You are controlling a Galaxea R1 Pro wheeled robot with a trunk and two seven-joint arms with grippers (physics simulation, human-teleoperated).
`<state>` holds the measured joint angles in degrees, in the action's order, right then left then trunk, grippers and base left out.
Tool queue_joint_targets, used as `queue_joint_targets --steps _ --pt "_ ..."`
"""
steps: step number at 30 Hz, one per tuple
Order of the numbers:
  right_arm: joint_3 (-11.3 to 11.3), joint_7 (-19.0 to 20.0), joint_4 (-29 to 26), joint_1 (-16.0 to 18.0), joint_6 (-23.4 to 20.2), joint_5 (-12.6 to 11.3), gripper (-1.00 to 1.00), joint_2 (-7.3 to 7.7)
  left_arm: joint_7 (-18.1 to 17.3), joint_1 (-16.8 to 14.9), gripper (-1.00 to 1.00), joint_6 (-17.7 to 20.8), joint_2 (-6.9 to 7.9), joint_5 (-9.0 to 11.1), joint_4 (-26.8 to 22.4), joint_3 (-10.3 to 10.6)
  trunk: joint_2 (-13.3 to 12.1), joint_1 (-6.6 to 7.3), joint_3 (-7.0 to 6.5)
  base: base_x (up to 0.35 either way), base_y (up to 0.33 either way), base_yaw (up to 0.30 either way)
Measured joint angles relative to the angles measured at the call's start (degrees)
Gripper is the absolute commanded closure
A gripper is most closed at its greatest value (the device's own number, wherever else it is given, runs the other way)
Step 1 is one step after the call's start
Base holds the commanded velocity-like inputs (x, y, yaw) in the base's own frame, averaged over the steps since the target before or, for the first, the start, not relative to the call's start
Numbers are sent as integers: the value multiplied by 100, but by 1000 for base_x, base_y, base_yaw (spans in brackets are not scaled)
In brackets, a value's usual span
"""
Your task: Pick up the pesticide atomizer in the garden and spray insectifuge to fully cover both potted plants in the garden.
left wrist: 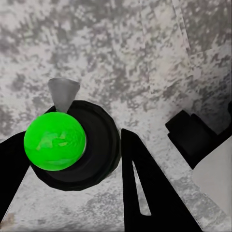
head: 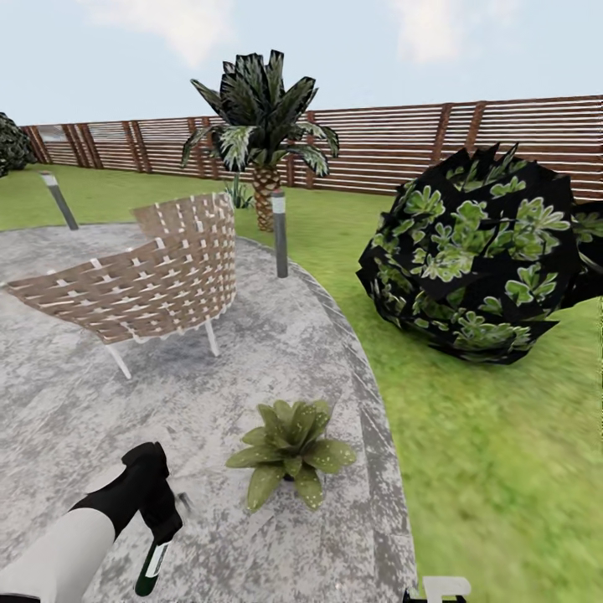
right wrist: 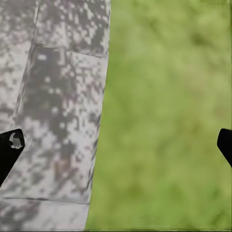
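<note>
Atomizer (head: 154,563) hangs gripped in the left hand (head: 159,523), just beside one potted plant (head: 291,452).

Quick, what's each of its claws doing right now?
Left gripper: shut on the atomizer.
Right gripper: open, holding nothing.

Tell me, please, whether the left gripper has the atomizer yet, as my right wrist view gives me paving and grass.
Observer: Yes, the left gripper is shut on the pesticide atomizer, with its green bottle hanging below the fingers.
Operator: Is a potted plant close by?
Observer: One potted plant stands on the patio, to the right of that gripper and near the lawn's edge.
Operator: What lies beyond it?
Observer: A wicker chair stands farther back on the paving.
</note>
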<state>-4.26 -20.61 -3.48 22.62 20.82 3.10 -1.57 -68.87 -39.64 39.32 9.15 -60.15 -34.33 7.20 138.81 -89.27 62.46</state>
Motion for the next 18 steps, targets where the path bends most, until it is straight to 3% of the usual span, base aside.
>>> queue_joint_targets --steps 4,12,18 --pt "2 -3 7 1 6 0 -100 4 3 1 100 1 2 -2 -17 -4 0 0 1 45 146 -67" --pt "0 -3 15 0 1 0 -100 17 -37 -44 100 -4 -23 7 -44 30 0 0 -21 4 11 -248" --pt "8 -3 7 0 0 0 -100 26 -122 -95 100 -17 -228 -61 -48 66 0 0 -40 0 0 -266"
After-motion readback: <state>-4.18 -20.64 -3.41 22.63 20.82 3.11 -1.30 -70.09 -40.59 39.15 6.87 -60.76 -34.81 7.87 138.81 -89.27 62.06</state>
